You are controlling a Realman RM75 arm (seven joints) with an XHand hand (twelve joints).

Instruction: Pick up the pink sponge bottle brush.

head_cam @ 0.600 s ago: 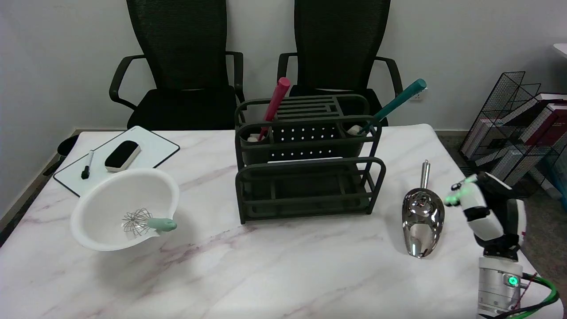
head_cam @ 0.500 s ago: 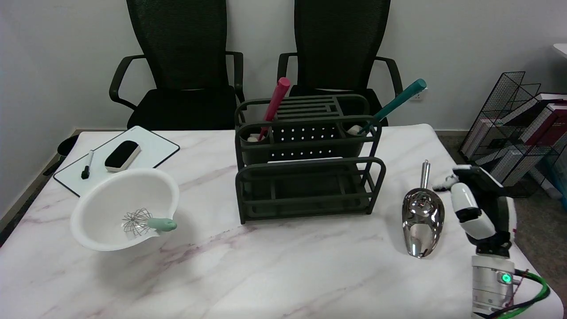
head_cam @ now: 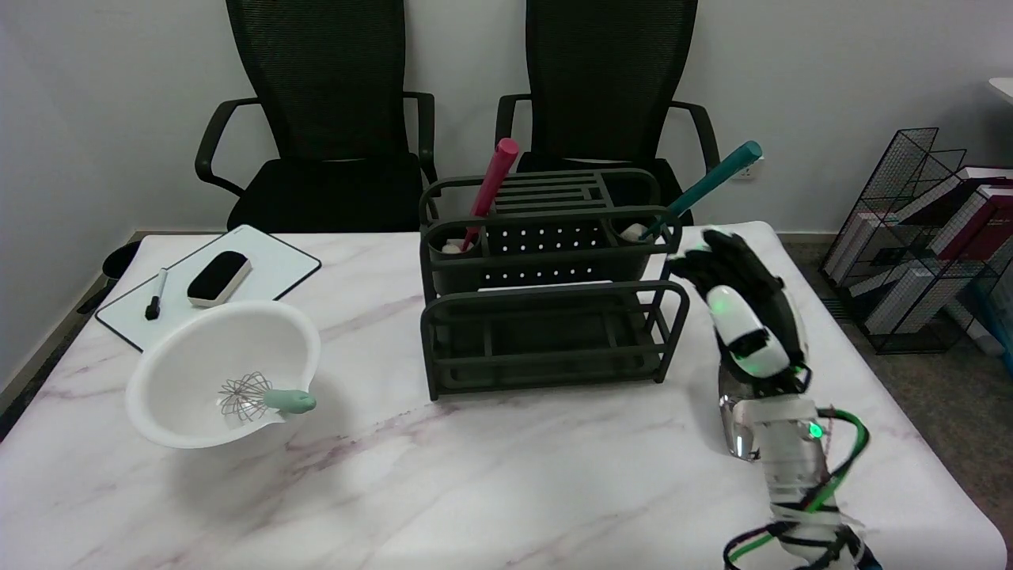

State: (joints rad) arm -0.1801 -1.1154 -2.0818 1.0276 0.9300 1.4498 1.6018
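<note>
Since 0.5 s ago the right robot hand (head_cam: pixel 740 305) has swung in from the table's right edge toward the middle and now hangs just right of the rack, covering most of the metal scoop; nothing else has shifted.

Left to right: whiteboard (head_cam: pixel 273 265) at far left w/ a marker (head_cam: pixel 155 294) and eraser (head_cam: pixel 218 277) lying on it. In front of it, a white bowl (head_cam: pixel 190 372) tipped toward the camera, whisk (head_cam: pixel 265 396) resting inside w/ its mint handle over the rim. Mid-table stands the dark rack (head_cam: pixel 546 328). Pink sponge bottle brush (head_cam: pixel 492 186) sits head-down in the rack's left cup, handle leaning up and right, so the handle top is the free part to take. Teal brush (head_cam: pixel 708 182) stands likewise in the right cup, its handle slanting right, above the robot hand. Metal scoop (head_cam: pixel 737 423) lies on the table; only its lower bowl shows beside the wrist.

Robot hand holds nothing; fingers are spread apart, pointing up and left toward the rack. It's nearer the teal brush than the pink one, so prob. still in approach: it needs to cross over the rack to reach the pink handle w/o knocking the teal one.
</note>
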